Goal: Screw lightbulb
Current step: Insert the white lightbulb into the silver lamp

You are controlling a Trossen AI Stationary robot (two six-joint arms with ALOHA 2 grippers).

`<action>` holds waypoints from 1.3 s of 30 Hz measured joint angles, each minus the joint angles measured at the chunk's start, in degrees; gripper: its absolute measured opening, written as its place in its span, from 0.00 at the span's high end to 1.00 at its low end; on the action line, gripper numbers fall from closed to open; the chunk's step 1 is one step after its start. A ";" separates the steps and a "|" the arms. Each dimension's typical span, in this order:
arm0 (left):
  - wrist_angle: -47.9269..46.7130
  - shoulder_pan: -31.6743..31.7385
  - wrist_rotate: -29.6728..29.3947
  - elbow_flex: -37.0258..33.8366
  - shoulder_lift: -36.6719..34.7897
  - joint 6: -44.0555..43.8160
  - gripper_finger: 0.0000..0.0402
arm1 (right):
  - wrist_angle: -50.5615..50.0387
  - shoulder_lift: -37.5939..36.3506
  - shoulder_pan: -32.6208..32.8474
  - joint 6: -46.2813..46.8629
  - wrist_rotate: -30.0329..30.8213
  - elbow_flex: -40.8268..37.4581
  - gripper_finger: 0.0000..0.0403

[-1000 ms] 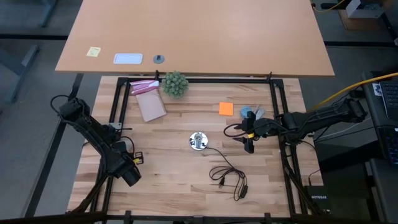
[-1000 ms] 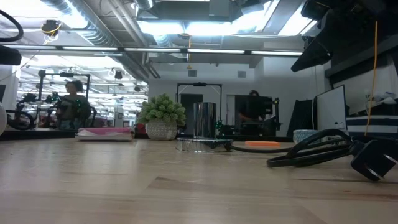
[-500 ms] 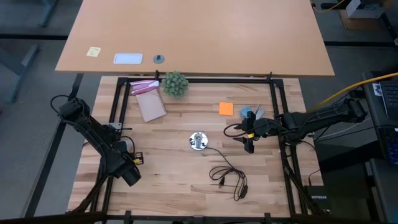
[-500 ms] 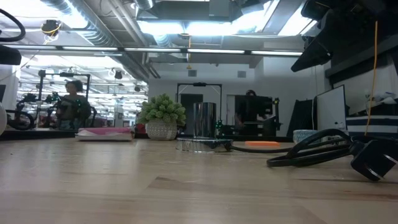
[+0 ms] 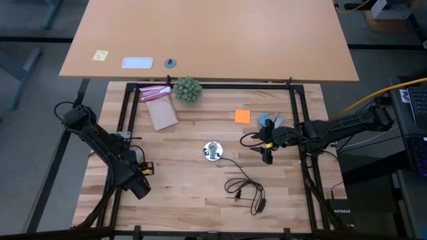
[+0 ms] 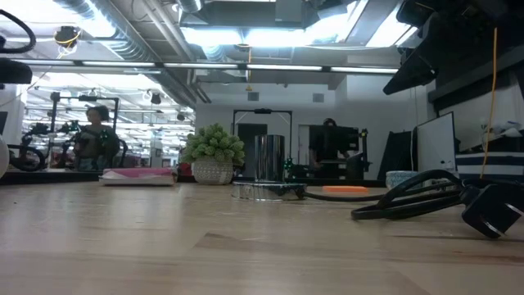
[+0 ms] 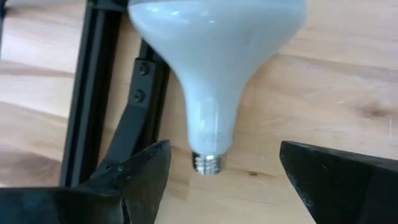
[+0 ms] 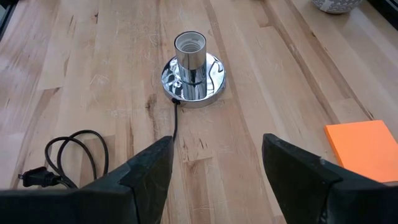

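Observation:
The lightbulb (image 7: pixel 214 50), frosted white with a silvery screw end (image 7: pixel 208 163), lies on its side on the wood beside a black frame rail (image 7: pixel 93 81). My left gripper (image 7: pixel 224 180) stands open near the table's left front, one finger on either side of the screw end, touching nothing. In the high view my left gripper (image 5: pixel 139 187) hides the bulb. The chrome socket (image 5: pixel 212 151) stands upright mid-table, its mouth up (image 8: pixel 190 45). To the socket's right my right gripper (image 5: pixel 267 152) hangs open, pointing at the socket (image 8: pixel 191 68).
A thin black cord with its plug (image 5: pixel 243 190) coils from the socket toward the near edge. A green ball plant (image 5: pixel 187 90), a pink and brown pouch (image 5: pixel 160 110), an orange note (image 5: pixel 242 116) and a small blue item (image 5: pixel 267 120) sit farther back.

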 joint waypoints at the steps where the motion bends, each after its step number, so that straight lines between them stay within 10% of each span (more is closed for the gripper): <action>1: 0.08 0.02 -0.02 -0.53 0.00 -0.01 0.27 | 0.02 0.00 0.00 0.00 0.01 0.00 0.39; 39: 10.60 0.02 0.40 -11.41 0.11 -2.22 0.27 | 0.00 -0.02 0.00 -0.01 0.02 0.02 0.39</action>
